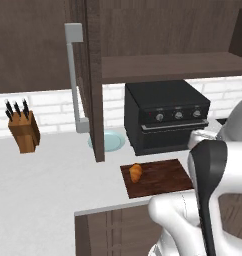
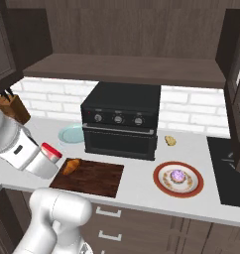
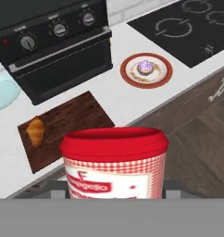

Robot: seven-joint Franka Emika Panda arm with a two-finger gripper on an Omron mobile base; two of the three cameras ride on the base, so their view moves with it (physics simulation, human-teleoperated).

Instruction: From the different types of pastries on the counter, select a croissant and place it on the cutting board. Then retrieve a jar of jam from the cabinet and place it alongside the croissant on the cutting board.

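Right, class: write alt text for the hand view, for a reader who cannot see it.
A jam jar with a red lid and red-checked label sits close in front of the camera, above the counter. Beyond it, a croissant lies at one end of a dark wooden cutting board, in front of a black oven. A purple frosted pastry sits on a red-rimmed plate beside a black cooktop.

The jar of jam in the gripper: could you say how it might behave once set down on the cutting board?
The jar of jam looks squat and wide, so it probably stands without tipping. Its smooth round body might roll if laid sideways. The cutting board looks flat, likely steady footing.
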